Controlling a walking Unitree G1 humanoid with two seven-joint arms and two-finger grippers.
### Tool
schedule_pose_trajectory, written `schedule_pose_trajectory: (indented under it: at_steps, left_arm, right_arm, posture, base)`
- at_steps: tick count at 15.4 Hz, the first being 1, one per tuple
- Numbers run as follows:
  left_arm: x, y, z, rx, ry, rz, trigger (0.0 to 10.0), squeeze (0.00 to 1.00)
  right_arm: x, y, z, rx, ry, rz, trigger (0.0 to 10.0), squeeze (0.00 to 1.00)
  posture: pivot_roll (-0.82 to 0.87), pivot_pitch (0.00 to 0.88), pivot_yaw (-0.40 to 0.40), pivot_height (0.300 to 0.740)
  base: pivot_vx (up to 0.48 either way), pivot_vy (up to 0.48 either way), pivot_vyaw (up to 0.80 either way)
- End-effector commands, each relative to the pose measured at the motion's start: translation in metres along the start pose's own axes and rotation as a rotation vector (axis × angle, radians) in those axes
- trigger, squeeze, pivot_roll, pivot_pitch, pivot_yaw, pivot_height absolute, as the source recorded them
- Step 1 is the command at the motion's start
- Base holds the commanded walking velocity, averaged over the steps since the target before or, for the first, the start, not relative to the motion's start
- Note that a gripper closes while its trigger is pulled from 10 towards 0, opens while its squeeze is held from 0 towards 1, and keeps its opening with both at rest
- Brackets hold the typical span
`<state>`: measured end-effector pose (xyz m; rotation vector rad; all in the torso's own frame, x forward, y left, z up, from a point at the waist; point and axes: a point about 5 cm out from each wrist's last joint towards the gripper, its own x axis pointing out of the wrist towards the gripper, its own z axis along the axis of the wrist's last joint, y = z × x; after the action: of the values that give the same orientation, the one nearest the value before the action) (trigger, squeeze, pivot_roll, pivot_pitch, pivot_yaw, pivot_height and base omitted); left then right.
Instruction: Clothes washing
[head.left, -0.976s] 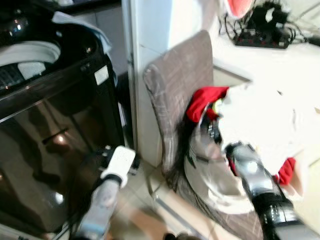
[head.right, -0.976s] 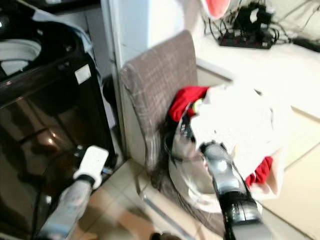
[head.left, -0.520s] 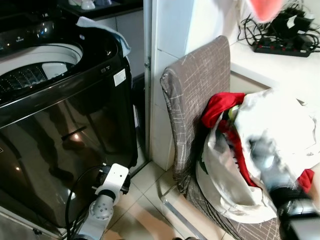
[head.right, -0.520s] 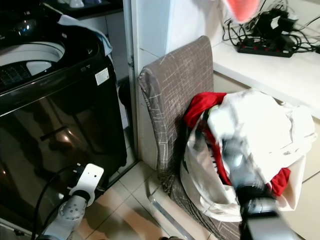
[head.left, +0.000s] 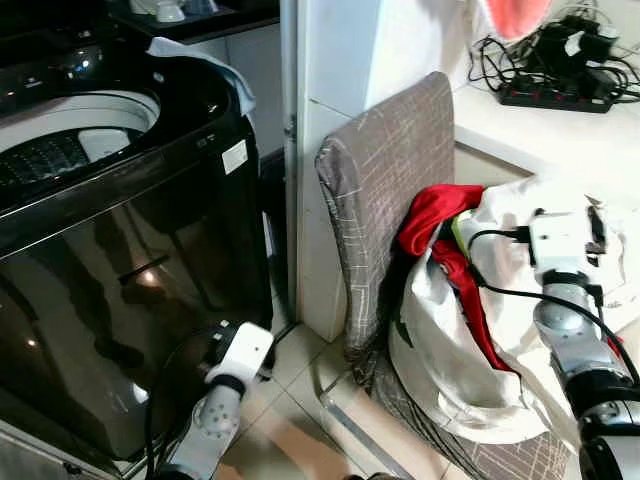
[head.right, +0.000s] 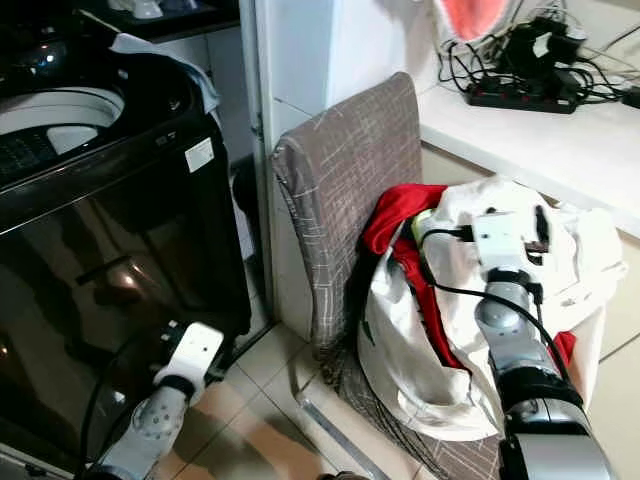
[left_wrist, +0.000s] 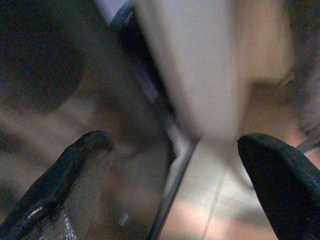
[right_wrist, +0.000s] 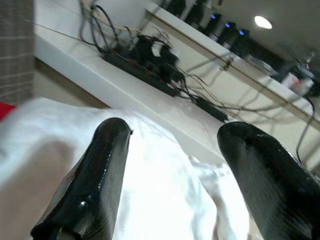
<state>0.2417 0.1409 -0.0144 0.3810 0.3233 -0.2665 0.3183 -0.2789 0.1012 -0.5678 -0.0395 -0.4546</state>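
Note:
A pile of clothes lies on a grey-brown fabric chair (head.left: 385, 170): a large white cloth (head.left: 450, 350) with a red garment (head.left: 435, 212) tucked in it. To the left stands a black top-loading washing machine (head.left: 120, 230) with its drum (head.left: 70, 130) uncovered. My right arm (head.left: 565, 320) reaches over the pile, and its wrist sits at the top of the white cloth. The right gripper (right_wrist: 175, 130) is open just above the white cloth (right_wrist: 150, 185) with nothing between its fingers. My left arm (head.left: 235, 360) hangs low by the washer's base, with the left gripper (left_wrist: 175, 140) open.
A white pillar (head.left: 330, 150) stands between washer and chair. Behind the chair, a white counter (head.left: 520, 125) carries a power strip (head.left: 555, 92) with tangled cables. A light blue cloth (head.left: 200, 62) lies on the washer's back corner. Beige tiled floor (head.left: 290, 400) lies below.
My right arm rose from the red garment at the front of the pile to the top of the white cloth. The camera view shifted slightly. The left arm stays low.

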Motion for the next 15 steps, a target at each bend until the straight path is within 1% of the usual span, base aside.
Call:
schedule_pose_trajectory:
  at_steps: [1,2,3,4,5,6,7,8,9,10,11,12,13,14,15]
  left_arm:
    - [-0.001,-0.011,0.028,-0.007,-0.201,-0.165,10.0,0.0]
    - [-0.003,-0.014,0.04,-0.003,-0.268,-0.225,10.0,0.0]
    - [-0.006,-0.014,0.072,0.02,-0.408,-0.355,10.0,0.0]
    - [-0.006,-0.012,0.08,0.02,-0.432,-0.375,10.0,0.0]
    - [-0.006,-0.007,0.101,0.045,-0.5,-0.428,10.0,0.0]
    - [-0.005,-0.005,0.111,0.06,-0.529,-0.447,10.0,0.0]
    - [-0.003,-0.003,0.12,0.056,-0.556,-0.463,10.0,0.0]
    - [-0.003,-0.002,0.125,0.054,-0.575,-0.474,10.0,0.0]
    - [-0.004,0.0,0.141,0.021,-0.625,-0.479,10.0,0.0]
    - [-0.006,0.001,0.151,-0.007,-0.649,-0.482,10.0,0.0]
    - [-0.007,0.002,0.153,-0.014,-0.655,-0.482,10.0,0.0]
    - [-0.009,0.004,0.161,-0.021,-0.678,-0.47,10.0,0.0]
    - [-0.012,0.006,0.166,-0.014,-0.687,-0.47,10.0,0.0]
    - [-0.013,0.006,0.166,-0.015,-0.685,-0.471,10.0,0.0]
    - [-0.015,0.005,0.164,-0.011,-0.676,-0.47,10.0,0.0]
  right_arm:
    - [-0.003,-0.005,-0.01,0.028,0.054,-0.027,10.0,1.0]
    - [-0.004,-0.005,-0.012,0.045,0.074,-0.027,10.0,1.0]
    - [-0.006,-0.003,-0.018,0.089,0.12,-0.017,10.0,1.0]
    - [-0.007,-0.002,-0.019,0.1,0.128,-0.013,10.0,1.0]
    - [-0.007,0.004,-0.021,0.168,0.171,0.015,10.0,1.0]
    - [-0.007,0.008,-0.023,0.221,0.211,0.039,10.0,1.0]
    - [-0.007,0.015,-0.027,0.337,0.281,0.078,10.0,1.0]
    - [-0.007,0.019,-0.027,0.391,0.308,0.107,10.0,1.0]
    - [-0.008,0.028,-0.03,0.588,0.408,0.158,10.0,1.0]
    - [-0.009,0.036,-0.03,0.715,0.463,0.204,10.0,1.0]
    - [-0.009,0.038,-0.03,0.756,0.472,0.216,10.0,1.0]
    - [-0.009,0.041,-0.028,0.771,0.479,0.248,10.0,1.0]
    - [-0.009,0.044,-0.027,0.717,0.48,0.284,10.0,1.0]
    - [-0.01,0.048,-0.026,0.725,0.485,0.295,10.0,0.0]
    - [-0.013,0.052,-0.028,0.728,0.508,0.307,10.0,0.0]
  posture:
    - [-0.04,0.012,-0.016,0.732]
    - [-0.04,0.013,-0.019,0.732]
    - [-0.04,0.015,-0.021,0.732]
    - [-0.04,0.015,-0.018,0.732]
    - [-0.04,0.013,-0.013,0.732]
    - [-0.04,0.013,-0.013,0.732]
    - [-0.05,0.011,-0.004,0.732]
    - [-0.05,0.011,-0.004,0.732]
    - [-0.05,0.009,0.005,0.732]
    - [-0.05,0.009,0.005,0.732]
    - [-0.05,0.009,0.005,0.732]
    - [-0.05,0.016,0.007,0.732]
    - [-0.04,0.021,0.008,0.732]
    - [-0.03,0.028,0.009,0.732]
    - [-0.03,0.032,0.01,0.732]
  base:
    - [0.0,0.0,0.0]
    - [0.0,0.0,0.0]
    - [0.0,0.0,0.0]
    - [0.0,0.0,0.0]
    - [0.0,0.0,0.0]
    - [0.0,0.0,0.0]
    - [0.0,0.0,0.0]
    - [0.0,0.0,0.0]
    - [0.0,0.0,0.0]
    - [0.0,0.0,0.0]
    - [0.0,0.0,0.0]
    - [0.0,0.0,0.0]
    - [0.0,0.0,0.0]
    - [0.0,0.0,0.0]
    - [0.0,0.0,0.0]
